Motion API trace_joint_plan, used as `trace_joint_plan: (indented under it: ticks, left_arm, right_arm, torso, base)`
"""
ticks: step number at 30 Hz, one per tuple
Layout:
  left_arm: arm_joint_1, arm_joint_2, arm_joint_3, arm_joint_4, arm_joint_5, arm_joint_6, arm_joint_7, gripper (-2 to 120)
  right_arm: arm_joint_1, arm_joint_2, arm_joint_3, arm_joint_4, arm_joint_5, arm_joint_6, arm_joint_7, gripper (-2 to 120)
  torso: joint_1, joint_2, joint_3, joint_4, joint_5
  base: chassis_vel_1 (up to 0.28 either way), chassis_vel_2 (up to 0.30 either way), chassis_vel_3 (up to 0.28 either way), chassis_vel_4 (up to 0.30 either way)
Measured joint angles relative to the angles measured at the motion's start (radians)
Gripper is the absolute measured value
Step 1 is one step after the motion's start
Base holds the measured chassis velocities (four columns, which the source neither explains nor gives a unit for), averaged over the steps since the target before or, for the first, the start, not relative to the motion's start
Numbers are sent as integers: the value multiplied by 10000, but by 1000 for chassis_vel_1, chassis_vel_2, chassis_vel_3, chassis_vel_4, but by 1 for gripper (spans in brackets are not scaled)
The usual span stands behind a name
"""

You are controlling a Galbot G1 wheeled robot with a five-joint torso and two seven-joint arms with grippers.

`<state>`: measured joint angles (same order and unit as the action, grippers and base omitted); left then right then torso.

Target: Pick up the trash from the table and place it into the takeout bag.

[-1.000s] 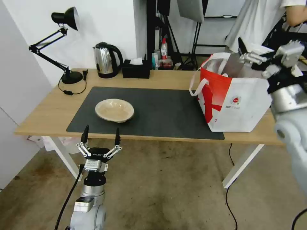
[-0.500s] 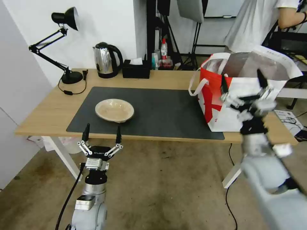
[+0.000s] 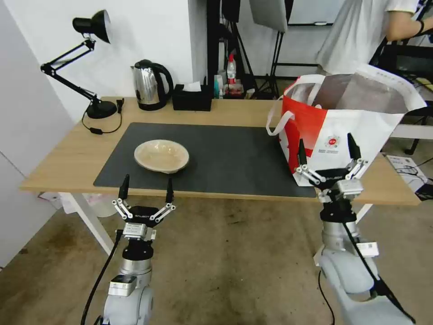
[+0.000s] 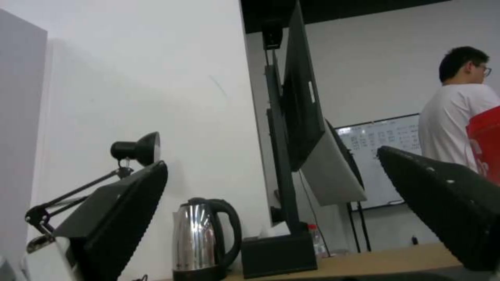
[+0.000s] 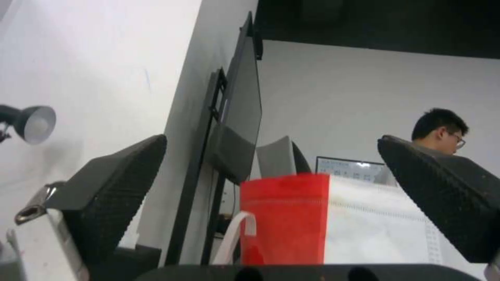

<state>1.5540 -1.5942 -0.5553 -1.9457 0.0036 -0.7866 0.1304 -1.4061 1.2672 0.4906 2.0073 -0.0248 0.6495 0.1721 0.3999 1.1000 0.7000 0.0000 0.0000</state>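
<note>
Beige bowl [image 3: 161, 155] on dark grey mat [image 3: 225, 158]; white-and-red bag [image 3: 347, 135].

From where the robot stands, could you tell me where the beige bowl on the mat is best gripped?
Probably the shallow beige bowl by its near rim, from above: it sits upright and low, its thin flared edge facing the open left gripper.

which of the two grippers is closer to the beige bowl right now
The left gripper, open raised before the table's near edge, just in front of the shallow beige bowl. The right gripper is open before the takeout bag.
</note>
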Motion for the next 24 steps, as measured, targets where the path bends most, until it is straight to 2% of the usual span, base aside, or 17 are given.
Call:
trace_joint_plan:
  ticks: [10,24]
  left_arm:
    - [-93,-1,3,50,-4,8,-2,100]
    - [-104,0,6,52,-12,34,-3,100]
  right_arm:
    - [-234,345,-70,-410,-346,408,1,100]
    - [-192,396,-70,-427,-374,384,-6,100]
  torso:
    - [1,0,0,0,0]
    - [2,0,0,0,0]
  base:
    - [0,0,0,0]
    - [0,0,0,0]
